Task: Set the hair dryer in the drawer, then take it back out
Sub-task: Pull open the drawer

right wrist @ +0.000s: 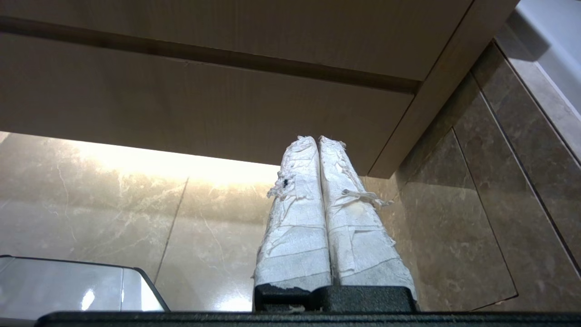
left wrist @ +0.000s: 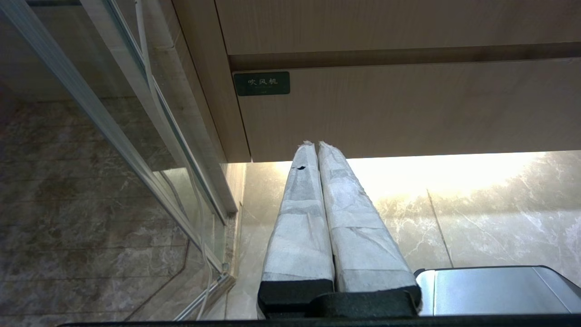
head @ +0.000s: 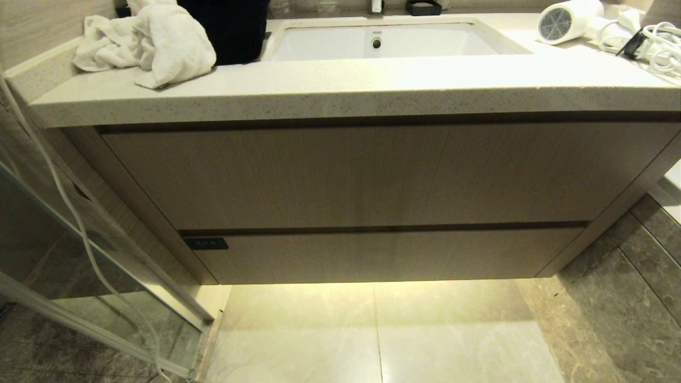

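Glass, a shower door panel with a thin white cable hanging down it, stands at the far left beside the vanity. Up on the speckled stone countertop, a crumpled white towel lies at the left end, with something dark just behind it. The white sink basin sits in the middle, sunk into the stone. At the right end, well away from the towel, the hair dryer lies on its side with its grey mesh grille turned toward the basin, its white cord looped in a heap beside it.

Below the counter a tall light-wood panel spans the cabinet, and under that the drawer sits pushed fully in, its small black label at the left corner. Pale tiles glow under the cabinet, and darker marble floor tiles run off to the right.

Neither arm shows in the head view. The left gripper hangs low before the drawer's labelled end, its tape-wrapped fingers pressed together and empty. The right gripper hangs likewise near the drawer's right end, clenched on nothing.
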Controlling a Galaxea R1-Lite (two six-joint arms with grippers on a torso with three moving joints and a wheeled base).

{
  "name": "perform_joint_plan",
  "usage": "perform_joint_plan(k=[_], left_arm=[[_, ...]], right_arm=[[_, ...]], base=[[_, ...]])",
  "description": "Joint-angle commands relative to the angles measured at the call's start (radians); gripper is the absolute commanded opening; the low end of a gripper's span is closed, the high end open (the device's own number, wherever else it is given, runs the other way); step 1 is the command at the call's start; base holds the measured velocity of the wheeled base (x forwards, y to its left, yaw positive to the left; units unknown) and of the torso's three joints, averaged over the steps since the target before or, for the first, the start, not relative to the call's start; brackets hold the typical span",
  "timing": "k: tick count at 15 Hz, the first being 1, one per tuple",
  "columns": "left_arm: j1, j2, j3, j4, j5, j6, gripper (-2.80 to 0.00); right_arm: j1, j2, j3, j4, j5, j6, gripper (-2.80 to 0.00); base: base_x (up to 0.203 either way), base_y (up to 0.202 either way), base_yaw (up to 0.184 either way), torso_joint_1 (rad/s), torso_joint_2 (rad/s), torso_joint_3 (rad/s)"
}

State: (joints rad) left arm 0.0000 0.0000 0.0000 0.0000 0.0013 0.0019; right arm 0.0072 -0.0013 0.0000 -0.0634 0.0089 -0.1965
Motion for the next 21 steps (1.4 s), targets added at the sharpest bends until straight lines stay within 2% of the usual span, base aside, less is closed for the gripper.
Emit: perform_joint_plan(k=[1, 7, 8, 10, 12, 14, 15, 17, 20, 21], left_arm=[[0.000, 0.000, 0.000, 0.000, 0.000, 0.000, -2.80], [0.000, 0.000, 0.000, 0.000, 0.000, 0.000, -2.80], [0.000, -0.001, 0.000, 0.000, 0.000, 0.000, -2.80], [0.000, 0.000, 0.000, 0.000, 0.000, 0.000, -2.80], [0.000, 0.000, 0.000, 0.000, 0.000, 0.000, -2.80], [0.000, 0.000, 0.000, 0.000, 0.000, 0.000, -2.80], [0.000, 0.000, 0.000, 0.000, 0.000, 0.000, -2.80], [0.000, 0.000, 0.000, 0.000, 0.000, 0.000, -2.80], [0.000, 0.000, 0.000, 0.000, 0.000, 0.000, -2.80], [0.000, -0.001, 0.000, 0.000, 0.000, 0.000, -2.80]], right_arm=[[0.000, 0.000, 0.000, -0.001, 0.000, -0.003, -2.80], [0.000, 0.001, -0.025, 0.006, -0.003, -0.026, -2.80], [0.000, 0.012, -0.095, 0.042, -0.003, -0.025, -2.80], [0.000, 0.083, -0.318, 0.177, -0.007, -0.021, -2.80], [0.000, 0.273, -0.598, 0.377, -0.007, 0.019, -2.80], [0.002, 0.483, -0.804, 0.584, 0.000, 0.074, -2.80], [0.005, 0.575, -0.859, 0.661, 0.023, 0.094, -2.80], [0.009, 0.756, -0.928, 0.729, 0.102, 0.118, -2.80], [0.059, 1.033, -1.002, 0.755, 0.206, 0.170, -2.80], [0.099, 1.129, -1.029, 0.752, 0.231, 0.213, -2.80]], base=[[0.000, 0.000, 0.000, 0.000, 0.00, 0.000], [0.000, 0.000, 0.000, 0.000, 0.00, 0.000], [0.000, 0.000, 0.000, 0.000, 0.00, 0.000], [0.000, 0.000, 0.000, 0.000, 0.00, 0.000], [0.000, 0.000, 0.000, 0.000, 0.00, 0.000], [0.000, 0.000, 0.000, 0.000, 0.00, 0.000], [0.000, 0.000, 0.000, 0.000, 0.00, 0.000], [0.000, 0.000, 0.000, 0.000, 0.00, 0.000], [0.000, 0.000, 0.000, 0.000, 0.00, 0.000], [0.000, 0.000, 0.000, 0.000, 0.00, 0.000]])
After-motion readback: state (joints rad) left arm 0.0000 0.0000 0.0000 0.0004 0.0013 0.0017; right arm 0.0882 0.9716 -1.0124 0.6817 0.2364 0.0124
